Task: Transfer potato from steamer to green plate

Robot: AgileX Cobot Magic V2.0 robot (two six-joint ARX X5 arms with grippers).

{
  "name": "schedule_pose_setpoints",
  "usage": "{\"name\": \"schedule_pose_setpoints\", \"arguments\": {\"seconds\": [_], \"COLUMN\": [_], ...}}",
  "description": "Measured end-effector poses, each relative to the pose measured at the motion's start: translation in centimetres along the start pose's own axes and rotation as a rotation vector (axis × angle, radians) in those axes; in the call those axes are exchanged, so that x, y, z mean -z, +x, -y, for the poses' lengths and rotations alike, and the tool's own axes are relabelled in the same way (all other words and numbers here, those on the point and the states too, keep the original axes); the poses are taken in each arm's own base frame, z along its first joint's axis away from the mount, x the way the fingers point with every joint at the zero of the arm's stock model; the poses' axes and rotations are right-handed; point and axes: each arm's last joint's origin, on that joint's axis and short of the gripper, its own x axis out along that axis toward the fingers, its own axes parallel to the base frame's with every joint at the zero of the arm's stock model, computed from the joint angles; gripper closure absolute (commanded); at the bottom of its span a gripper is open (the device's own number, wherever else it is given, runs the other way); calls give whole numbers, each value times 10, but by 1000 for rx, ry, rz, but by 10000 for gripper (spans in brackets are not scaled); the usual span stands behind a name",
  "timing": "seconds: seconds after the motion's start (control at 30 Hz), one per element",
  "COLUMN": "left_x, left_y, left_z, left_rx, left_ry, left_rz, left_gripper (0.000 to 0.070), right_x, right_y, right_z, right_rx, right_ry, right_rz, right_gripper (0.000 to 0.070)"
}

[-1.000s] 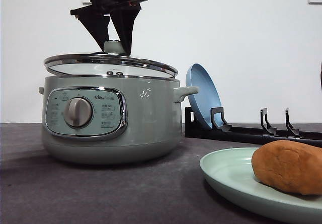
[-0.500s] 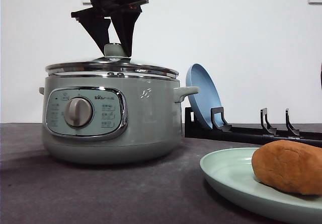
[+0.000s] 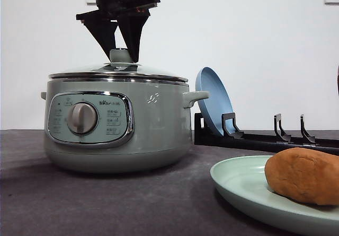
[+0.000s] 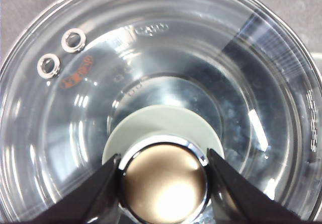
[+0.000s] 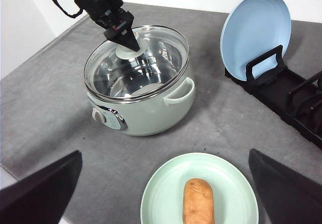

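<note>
The orange-brown potato [image 3: 304, 175] [image 5: 198, 201] lies on the green plate [image 3: 238, 183] [image 5: 161, 199] at the front right of the table. The sage-green steamer [image 3: 153, 124] [image 5: 151, 118] stands to the left with its glass lid [image 3: 116, 71] [image 4: 151, 58] seated level on the rim. My left gripper [image 3: 122, 53] [image 4: 163, 183] [image 5: 132, 48] comes down from above, and its fingers press both sides of the lid's chrome-topped knob. High over the plate, my right gripper [image 5: 165, 152] is open with nothing between its widely spread fingers.
A blue plate [image 3: 212, 101] [image 5: 256, 27] stands on edge in a black dish rack [image 3: 265, 138] [image 5: 287, 93] behind and right of the steamer. Grey cloth covers the table. A white wall closes off the back.
The lid, held raised and tilted above the pot a second ago, has come down with my left gripper and now sits flat on the steamer's rim. The potato and plate have not moved.
</note>
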Motion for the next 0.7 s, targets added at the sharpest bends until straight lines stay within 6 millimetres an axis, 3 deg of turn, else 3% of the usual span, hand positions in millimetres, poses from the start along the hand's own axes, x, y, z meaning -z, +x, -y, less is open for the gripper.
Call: {"name": "schedule_pose_setpoints", "arguments": {"seconds": [0.7], "left_x": [1], "left_y": [2], "left_z": [2], "left_rx": [7], "left_ry": [0], "left_rz": [-22], "left_gripper": [700], "right_x": [0], "right_y": [0], "right_z": [0], "right_rx": [14], "right_ry": [23], "right_rz": [3], "right_gripper": [6]}}
